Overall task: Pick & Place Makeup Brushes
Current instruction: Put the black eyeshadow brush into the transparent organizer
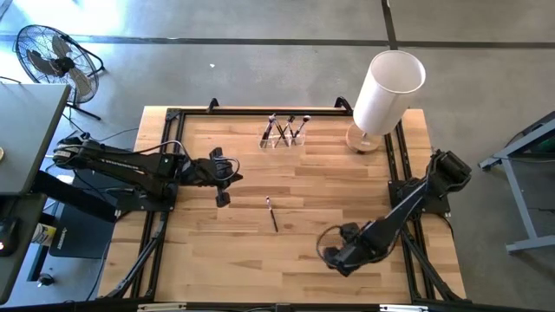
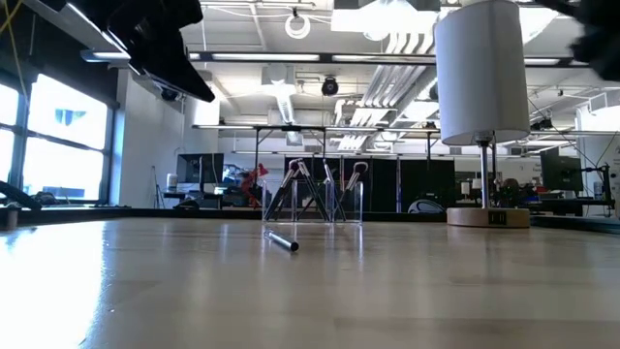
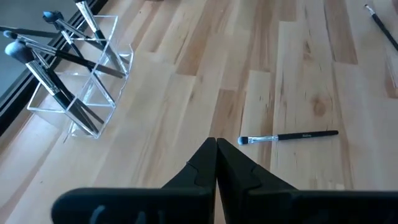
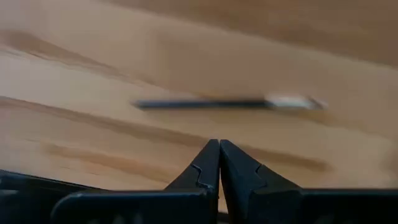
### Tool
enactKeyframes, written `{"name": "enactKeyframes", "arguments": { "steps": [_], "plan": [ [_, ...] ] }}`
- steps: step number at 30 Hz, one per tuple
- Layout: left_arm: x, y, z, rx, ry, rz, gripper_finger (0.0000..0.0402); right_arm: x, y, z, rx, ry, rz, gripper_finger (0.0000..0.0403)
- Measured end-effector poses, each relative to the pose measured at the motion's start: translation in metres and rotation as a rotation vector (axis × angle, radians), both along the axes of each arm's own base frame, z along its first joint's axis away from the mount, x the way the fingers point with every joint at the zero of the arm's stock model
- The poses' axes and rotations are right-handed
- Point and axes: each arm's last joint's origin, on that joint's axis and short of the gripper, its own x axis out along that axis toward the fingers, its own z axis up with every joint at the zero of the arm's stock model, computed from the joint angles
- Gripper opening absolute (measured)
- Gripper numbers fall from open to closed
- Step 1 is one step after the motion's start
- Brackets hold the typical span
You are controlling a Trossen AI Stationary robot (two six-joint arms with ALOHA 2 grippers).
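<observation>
One makeup brush (image 1: 271, 213) lies flat on the wooden table near its middle, pale tip toward the far edge; it also shows in the low view (image 2: 282, 240). Several more brushes stand leaning in a small clear holder (image 1: 284, 132) at the far edge. My left gripper (image 1: 223, 199) hovers shut just left of the lying brush (image 3: 289, 137) and touches nothing. My right gripper (image 1: 332, 257) is shut near the table's near right, pointing down. A blurred brush (image 4: 230, 102) lies on the wood beyond its tips, apart from them.
A tall white cylinder (image 1: 386, 91) on a round wooden base (image 2: 489, 215) stands at the far right corner. Black rails (image 1: 173, 130) frame the table. A thin dark stick (image 3: 379, 22) lies farther off in the left wrist view. A fan (image 1: 52, 56) stands on the floor.
</observation>
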Motion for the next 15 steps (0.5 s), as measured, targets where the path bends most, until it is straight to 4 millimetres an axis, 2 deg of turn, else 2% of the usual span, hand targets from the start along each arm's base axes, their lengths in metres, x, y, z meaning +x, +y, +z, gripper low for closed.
{"name": "enactKeyframes", "arguments": {
  "steps": [7, 11, 15],
  "plan": [
    [-0.001, 0.0, -0.001, 0.007, 0.019, -0.016, 0.0001, -0.026, 0.013, -0.007, 0.015, 0.131, 0.049, 0.0002],
    [-0.001, 0.0, -0.001, 0.041, 0.033, -0.043, 0.0001, -0.034, 0.01, -0.026, 0.029, 0.142, 0.06, 0.0001],
    [-0.001, 0.0, -0.002, 0.063, 0.043, -0.059, 0.0001, -0.044, -0.001, -0.05, 0.014, 0.168, 0.05, 0.0001]
  ]
}}
